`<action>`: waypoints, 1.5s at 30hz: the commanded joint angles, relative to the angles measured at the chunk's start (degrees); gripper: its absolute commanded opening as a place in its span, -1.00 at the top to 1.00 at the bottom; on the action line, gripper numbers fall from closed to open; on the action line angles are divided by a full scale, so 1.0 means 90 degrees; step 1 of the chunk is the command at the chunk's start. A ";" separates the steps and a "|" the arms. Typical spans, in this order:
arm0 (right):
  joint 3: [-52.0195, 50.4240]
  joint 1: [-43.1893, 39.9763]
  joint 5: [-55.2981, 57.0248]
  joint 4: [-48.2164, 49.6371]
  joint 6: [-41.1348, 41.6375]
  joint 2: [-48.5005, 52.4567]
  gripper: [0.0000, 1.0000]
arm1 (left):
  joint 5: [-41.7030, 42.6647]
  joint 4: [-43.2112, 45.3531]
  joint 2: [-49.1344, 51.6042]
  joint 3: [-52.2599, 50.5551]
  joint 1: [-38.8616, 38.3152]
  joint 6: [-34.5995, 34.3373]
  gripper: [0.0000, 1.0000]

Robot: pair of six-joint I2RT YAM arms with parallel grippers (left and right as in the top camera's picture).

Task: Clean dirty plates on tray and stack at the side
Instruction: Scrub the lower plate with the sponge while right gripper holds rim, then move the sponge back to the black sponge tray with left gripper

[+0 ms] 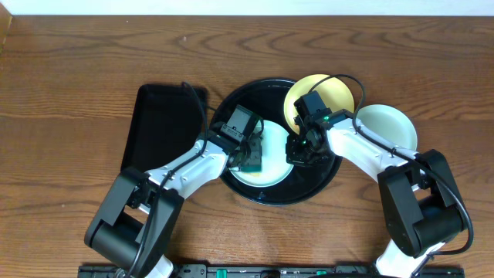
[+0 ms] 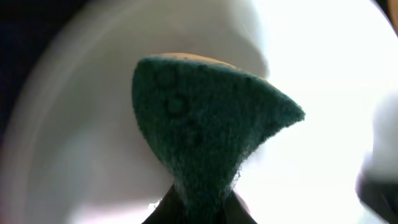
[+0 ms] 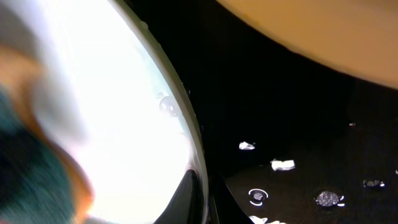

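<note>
A pale mint-blue plate (image 1: 272, 174) lies in the round black tray (image 1: 309, 185). My left gripper (image 1: 251, 158) is shut on a green sponge (image 2: 205, 130) that presses on this plate (image 2: 81, 137). My right gripper (image 1: 299, 151) is shut on the plate's right rim (image 3: 198, 149), one finger inside and one outside. A pale yellow plate (image 1: 332, 93) rests tilted on the tray's far right rim. A second mint-blue plate (image 1: 390, 127) sits on the table right of the tray.
A rectangular black tray (image 1: 158, 123) lies left of the round tray. Small water drops (image 3: 283, 165) lie on the round tray floor. The wooden table (image 1: 69, 77) extends around.
</note>
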 commanded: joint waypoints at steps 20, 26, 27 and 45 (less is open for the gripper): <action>-0.0015 -0.0022 0.0274 -0.0007 -0.0107 0.0158 0.93 | -0.2878 0.0826 -0.0393 0.0182 0.0095 0.1639 0.85; -0.0015 -0.0022 0.0270 -0.0007 -0.0160 0.0158 0.98 | -0.2871 0.0549 -0.1270 0.0537 0.0233 0.1865 0.85; -0.0012 -0.0022 0.0270 -0.0002 -0.0168 0.0158 0.98 | -0.2776 0.0240 -0.1559 0.0580 0.0328 0.1868 0.85; 0.1824 0.0804 0.1977 -0.1763 -0.0874 0.0138 0.98 | -0.0168 -0.2613 -0.2110 0.0580 0.2159 0.1345 0.85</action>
